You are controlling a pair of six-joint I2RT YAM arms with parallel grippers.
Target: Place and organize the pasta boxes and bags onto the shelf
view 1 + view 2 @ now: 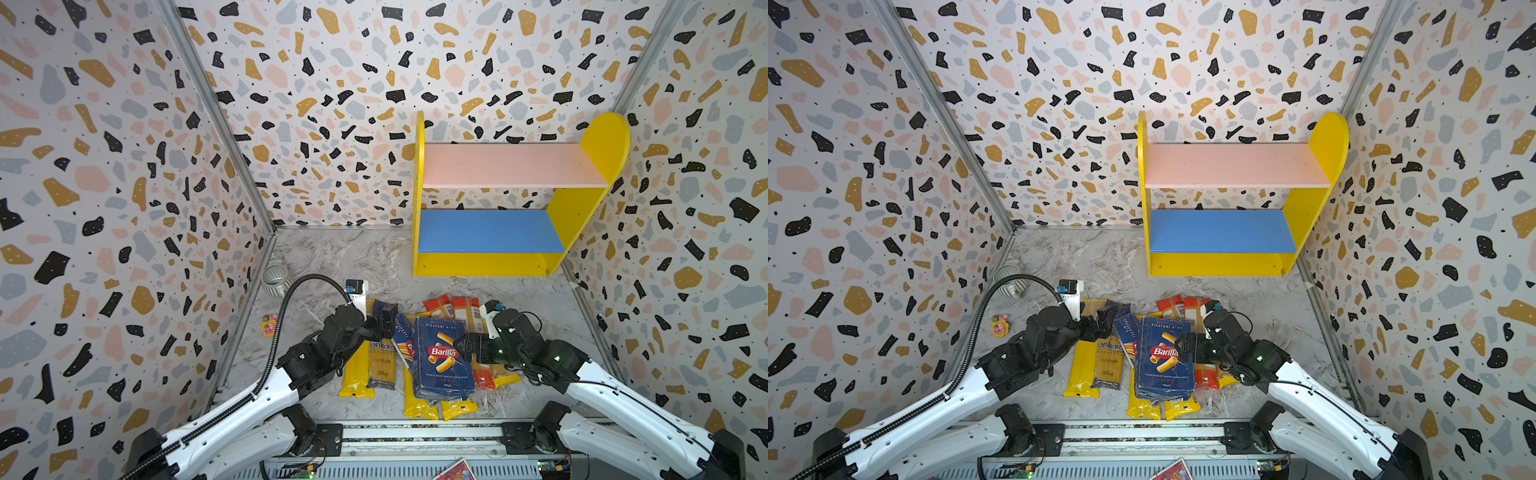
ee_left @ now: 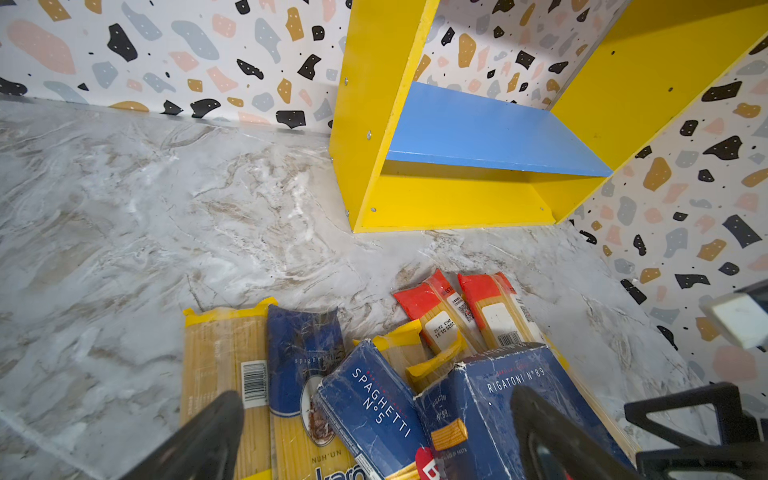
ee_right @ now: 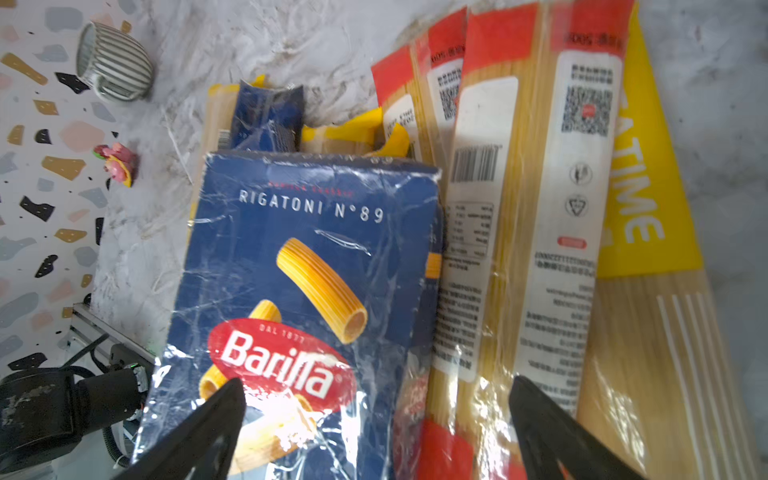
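Shelf (image 1: 513, 166) bare, nothing placed yet; boxes (image 1: 442, 357) + bags (image 1: 380, 368) all heaped on table (image 1: 332, 257); L claw (image 2: 374, 411), R claw (image 3: 376, 384) both wide, empty, over them.

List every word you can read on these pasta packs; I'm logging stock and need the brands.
"RIGATONI N°89", "Barilla", "DAL 1877": on the wide blue box.
"SPAGHETTI N°5": on the narrow blue box.
"ankara", "NUH'UN", small "SPAGHETTI": on the dark blue bag.
"ATIME", its start cut off: on the yellow bag.
Small print, codes and dates on the red bags: too small to read.
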